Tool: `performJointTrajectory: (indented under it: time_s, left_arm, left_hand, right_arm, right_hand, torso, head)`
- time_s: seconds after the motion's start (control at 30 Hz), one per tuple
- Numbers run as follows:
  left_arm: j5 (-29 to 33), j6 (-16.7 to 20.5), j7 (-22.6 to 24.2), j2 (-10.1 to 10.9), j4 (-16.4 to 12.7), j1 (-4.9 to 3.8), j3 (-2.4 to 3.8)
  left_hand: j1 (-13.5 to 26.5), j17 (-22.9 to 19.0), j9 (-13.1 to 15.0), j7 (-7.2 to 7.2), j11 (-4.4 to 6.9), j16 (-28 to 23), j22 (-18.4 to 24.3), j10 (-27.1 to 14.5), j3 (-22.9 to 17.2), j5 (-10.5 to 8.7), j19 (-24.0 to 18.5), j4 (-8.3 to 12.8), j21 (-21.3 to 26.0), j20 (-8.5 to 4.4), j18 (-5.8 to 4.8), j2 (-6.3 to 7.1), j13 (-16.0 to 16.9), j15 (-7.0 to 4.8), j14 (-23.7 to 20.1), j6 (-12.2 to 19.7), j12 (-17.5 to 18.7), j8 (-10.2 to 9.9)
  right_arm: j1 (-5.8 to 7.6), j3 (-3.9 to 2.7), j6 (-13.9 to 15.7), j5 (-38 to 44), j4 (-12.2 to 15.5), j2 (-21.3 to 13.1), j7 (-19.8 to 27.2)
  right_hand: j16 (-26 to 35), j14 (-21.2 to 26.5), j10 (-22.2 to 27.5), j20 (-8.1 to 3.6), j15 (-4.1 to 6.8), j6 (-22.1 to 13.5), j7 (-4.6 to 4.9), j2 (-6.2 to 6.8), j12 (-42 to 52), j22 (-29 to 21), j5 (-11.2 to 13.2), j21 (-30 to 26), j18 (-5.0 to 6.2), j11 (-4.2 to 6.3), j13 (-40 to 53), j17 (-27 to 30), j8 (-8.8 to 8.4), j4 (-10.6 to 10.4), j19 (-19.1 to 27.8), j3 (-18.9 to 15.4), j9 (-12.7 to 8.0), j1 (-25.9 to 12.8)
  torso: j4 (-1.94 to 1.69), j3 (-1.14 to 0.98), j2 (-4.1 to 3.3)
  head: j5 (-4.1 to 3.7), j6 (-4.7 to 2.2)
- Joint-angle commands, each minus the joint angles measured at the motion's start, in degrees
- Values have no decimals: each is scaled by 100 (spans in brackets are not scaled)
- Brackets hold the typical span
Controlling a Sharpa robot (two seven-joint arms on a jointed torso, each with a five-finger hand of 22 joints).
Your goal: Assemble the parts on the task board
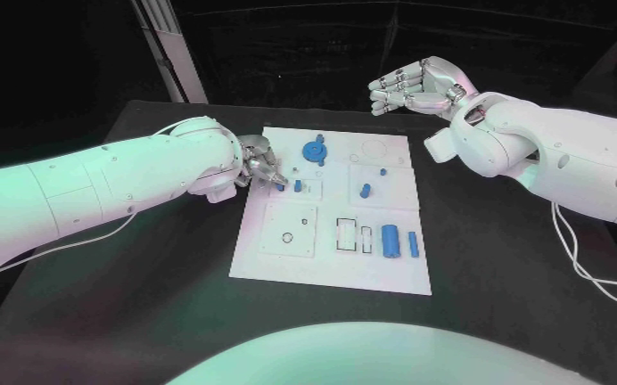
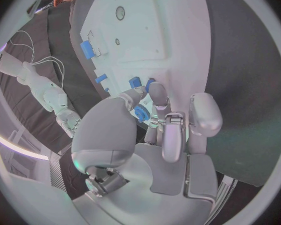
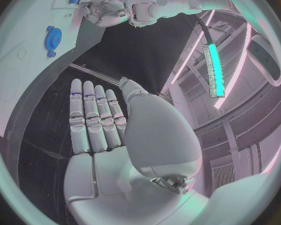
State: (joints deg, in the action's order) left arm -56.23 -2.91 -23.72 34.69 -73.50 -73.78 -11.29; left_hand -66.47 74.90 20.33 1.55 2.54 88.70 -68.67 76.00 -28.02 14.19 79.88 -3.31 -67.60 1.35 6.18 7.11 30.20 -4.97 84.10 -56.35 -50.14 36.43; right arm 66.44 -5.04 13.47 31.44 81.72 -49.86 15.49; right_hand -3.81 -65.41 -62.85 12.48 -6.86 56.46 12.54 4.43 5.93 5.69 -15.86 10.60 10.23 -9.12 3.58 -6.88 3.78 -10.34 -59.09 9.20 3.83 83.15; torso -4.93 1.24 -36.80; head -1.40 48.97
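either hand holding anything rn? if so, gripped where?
Left hand pinches a small blue part between its fingertips at the board; which end of it cannot be told. Right hand holds nothing, raised off the table.

No legible text, label, brand, number or sign anywhere. The white task board carries only outlined shapes, no readable characters.

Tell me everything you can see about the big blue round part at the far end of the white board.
The big blue round part looks like matte plastic: a flat disc with small lobes around its rim and a raised hub in the middle. It sits on the task board, near its far edge, beside a faint circle outline. Nothing touches it; the left robot hand works nearby.
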Motion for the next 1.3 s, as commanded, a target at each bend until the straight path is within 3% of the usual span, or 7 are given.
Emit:
performJointTrajectory:
  time_s: [0.03,0.53,0.97,1.23,1.3]
  left_arm:
    - [-10,-207,-89,-20,14,23,-17]
    - [-10,-150,-195,-136,176,23,-18]
    - [-10,-149,-215,-110,189,24,-18]
    - [-10,78,-163,-61,150,25,-18]
    - [-4,286,-94,-39,146,25,-17]
  left_hand:
    - [97,1276,-9,-4,-2,34,-15,54,-486,13,11,445,-30,-26,-46,-16,50,-48,541,-60,-58,22]
    - [435,1312,-56,-40,28,50,-59,95,-266,4,41,160,-62,-61,-58,-47,263,-79,548,-182,-194,-13]
    - [703,1327,-105,-51,36,56,-95,104,248,-9,60,-141,-81,-75,-67,11,414,-89,551,-283,-280,-54]
    - [992,1314,-140,-30,18,51,-96,85,712,-25,62,-479,-68,-70,-68,55,426,-78,547,-327,-271,-90]
    - [1114,1178,-159,-6,0,-4,-23,-14,922,-38,26,-600,15,-66,-49,120,205,-71,517,-282,-102,-128]
  right_arm:
    - [11,-3,-44,-21,16,-1,34]
    - [11,-3,-60,-21,27,-1,15]
    - [11,-3,-65,-21,26,-6,10]
    - [11,-3,-68,-21,19,-2,11]
    - [11,-3,-69,-21,17,-1,11]
  right_hand:
    - [-1,10,55,25,15,-31,-5,-44,-2,-8,-24,-21,23,-2,2,7,-17,43,-29,-3,-3,-32]
    - [1,15,69,28,10,-44,2,-44,4,-26,-24,-47,22,-8,1,35,-21,62,-42,-16,-4,-54]
    - [3,19,73,29,8,-49,4,-43,4,-30,-23,-52,21,-10,0,41,-22,64,-42,-21,-5,-61]
    - [3,19,73,29,8,-49,4,-43,4,-30,-23,-52,21,-10,0,41,-22,64,-42,-21,-5,-61]
    - [3,19,73,29,8,-49,4,-43,4,-30,-23,-52,21,-10,0,41,-22,64,-42,-21,-5,-61]
  torso:
    - [-5,0,2]
    - [2,2,1]
    - [-7,8,4]
    - [-6,8,3]
    - [-6,8,3]
  head:
    - [-7,-3]
    - [-11,0]
    - [-25,7]
    - [-23,1]
    - [-24,-2]
